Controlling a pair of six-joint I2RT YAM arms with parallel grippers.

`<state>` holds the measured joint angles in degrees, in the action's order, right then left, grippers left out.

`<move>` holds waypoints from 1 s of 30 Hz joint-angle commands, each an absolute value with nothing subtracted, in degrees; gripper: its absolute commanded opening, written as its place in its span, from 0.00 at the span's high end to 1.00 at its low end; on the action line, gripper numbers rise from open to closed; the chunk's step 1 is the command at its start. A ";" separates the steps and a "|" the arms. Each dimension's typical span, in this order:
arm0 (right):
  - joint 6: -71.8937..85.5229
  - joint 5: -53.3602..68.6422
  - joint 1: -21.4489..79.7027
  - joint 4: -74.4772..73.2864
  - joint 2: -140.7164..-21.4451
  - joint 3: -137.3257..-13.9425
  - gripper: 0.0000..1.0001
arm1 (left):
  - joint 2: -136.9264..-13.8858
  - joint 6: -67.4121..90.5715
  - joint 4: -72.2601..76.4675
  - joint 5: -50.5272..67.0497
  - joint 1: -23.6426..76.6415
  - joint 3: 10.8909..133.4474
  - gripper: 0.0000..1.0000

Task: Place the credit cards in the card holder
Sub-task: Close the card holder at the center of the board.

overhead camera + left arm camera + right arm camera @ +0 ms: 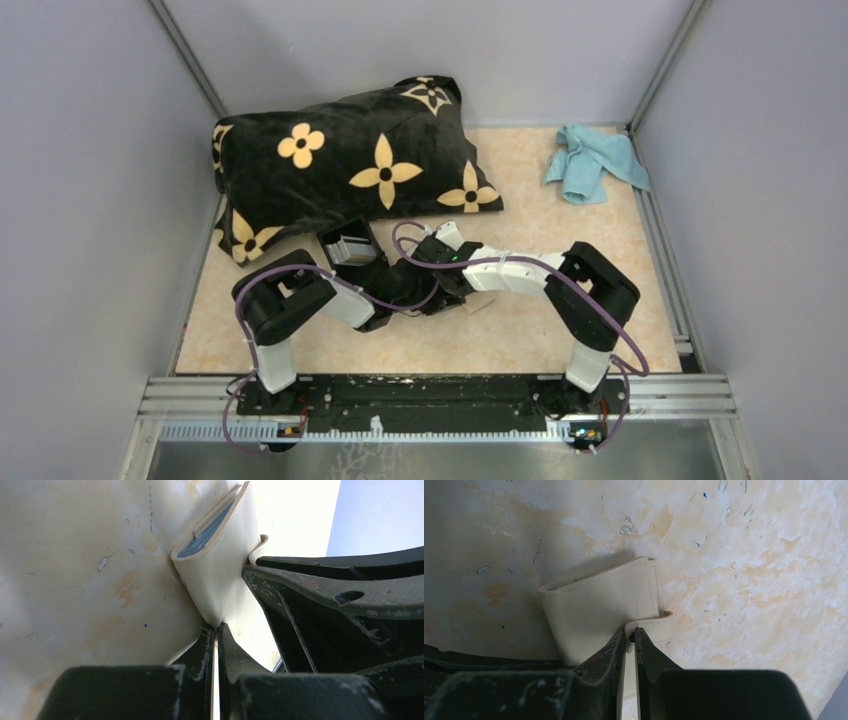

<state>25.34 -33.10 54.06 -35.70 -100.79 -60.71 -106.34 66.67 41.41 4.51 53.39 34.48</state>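
The left jaws are squeezed nearly shut. Only a thin crack shows between them. They pinch the bottom edge of a cream card holder (220, 575). The right jaws are squeezed tight too. They grip the little cream strap (656, 625) that sticks out from the side of the card holder. So both arms hold the same thing, one at each end.

The left wrist view looks into the open end of the card holder. A blue-grey card (205, 532) sits inside it, tucked down between the two cream sides. The dark right jaws show big on the right of that view, next to the strap.

The right wrist view shows the flat outside of the card holder, with its stitched edge. The card is hard to see from there.

The top view shows the two arms meeting in the middle of the counter (560, 200), near the front. The arms hide most of the card holder. Only a small pale corner (480, 305) peeks out beside the jaws. I cannot tell if it touches the counter.

Only the top view shows the big black pillow (340, 160) with yellow flowers at the back left. A light blue cloth (595, 160) lies crumpled at the back right, well apart from the arms.
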 commanded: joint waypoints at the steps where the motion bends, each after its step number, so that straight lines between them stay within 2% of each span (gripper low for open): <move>1: 29.99 -22.88 55.86 -31.33 -106.60 -55.61 0.89 | -110.81 63.50 29.06 1.74 53.70 32.54 0.98; 12: 32.15 -22.14 58.07 -28.58 -109.49 -56.31 0.94 | -110.99 63.83 29.27 1.43 53.90 32.88 1.00; 30: 38.81 -25.58 63.03 -30.80 -121.60 -60.13 0.94 | -109.36 63.38 31.65 2.10 53.66 32.45 1.00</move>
